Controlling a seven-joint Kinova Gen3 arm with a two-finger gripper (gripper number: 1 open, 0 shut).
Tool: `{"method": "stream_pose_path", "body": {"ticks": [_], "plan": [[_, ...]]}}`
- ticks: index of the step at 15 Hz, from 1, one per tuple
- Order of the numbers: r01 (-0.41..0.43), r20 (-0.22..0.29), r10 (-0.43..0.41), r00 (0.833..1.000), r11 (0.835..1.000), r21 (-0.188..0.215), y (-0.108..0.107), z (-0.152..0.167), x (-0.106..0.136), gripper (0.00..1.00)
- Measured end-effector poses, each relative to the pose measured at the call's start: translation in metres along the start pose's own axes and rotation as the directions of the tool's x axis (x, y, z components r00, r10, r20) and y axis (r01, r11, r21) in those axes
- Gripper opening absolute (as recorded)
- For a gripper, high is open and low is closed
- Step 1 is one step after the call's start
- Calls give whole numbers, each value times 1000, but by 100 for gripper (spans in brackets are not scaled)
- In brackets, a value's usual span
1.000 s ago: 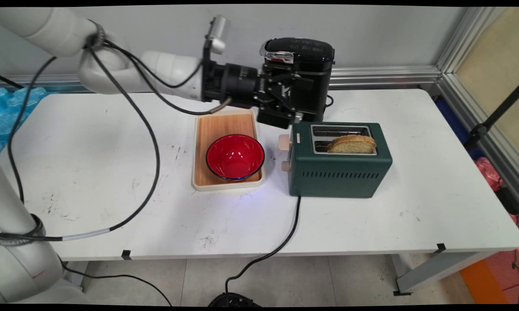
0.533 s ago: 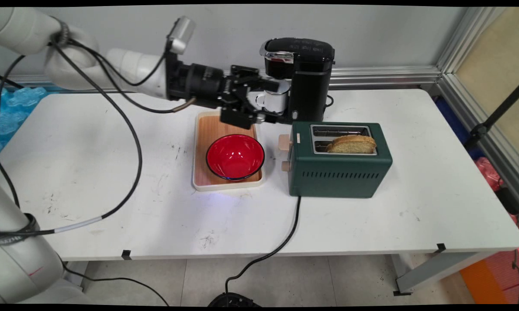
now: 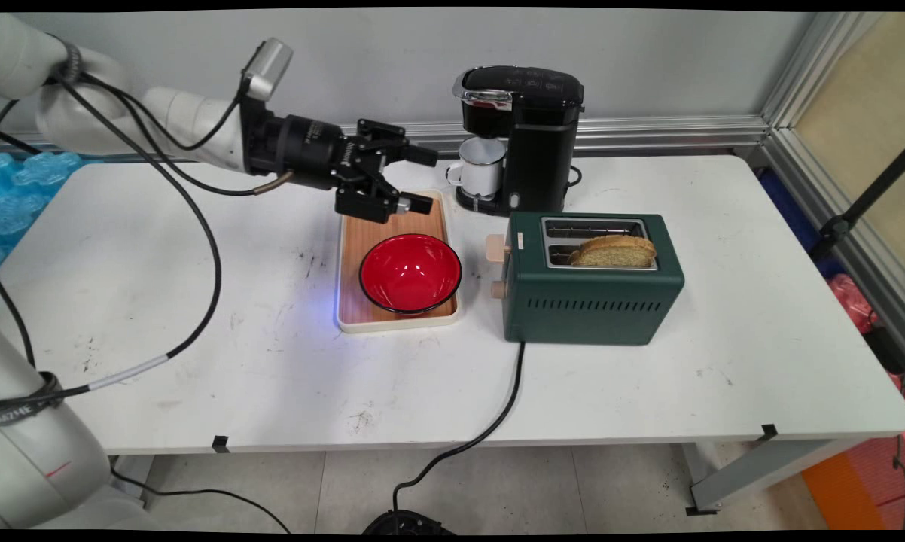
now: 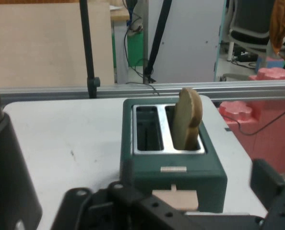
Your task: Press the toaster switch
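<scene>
My gripper [image 3: 425,179] hangs open and empty above the far end of the wooden tray [image 3: 392,226], pointing right. A short way to its right, a white metal mug [image 3: 481,167] stands on the base of the black coffee machine [image 3: 531,135], under the spout and apart from the fingers. A red bowl [image 3: 409,272] sits on the tray below the gripper. In the hand view the gripper [image 4: 196,171] faces the green toaster [image 4: 173,163], where a slice of bread [image 4: 186,117] stands in the right slot.
The green toaster [image 3: 592,282] stands right of the tray with bread [image 3: 614,252] in its near slot. Its black cord [image 3: 498,414] runs off the table's front edge. The arm's black cable [image 3: 211,256] loops over the left side of the table.
The gripper has drawn back leftward from the coffee machine. The mug it covered stays under the spout, now uncovered. The bowl, tray and toaster have not moved.
</scene>
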Motion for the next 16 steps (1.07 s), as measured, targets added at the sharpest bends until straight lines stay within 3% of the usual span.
{"method": "stream_pose_path", "body": {"ticks": [1, 9, 16], "plan": [[0, 3, 0, 1000, 1000, 1, -2, -4, -3, 0], [6, 23, -6, 1000, 1000, -7, -6, -25, -24, 0], [30, 14, -30, 999, 999, -21, 3, -14, -36, 0]]}}
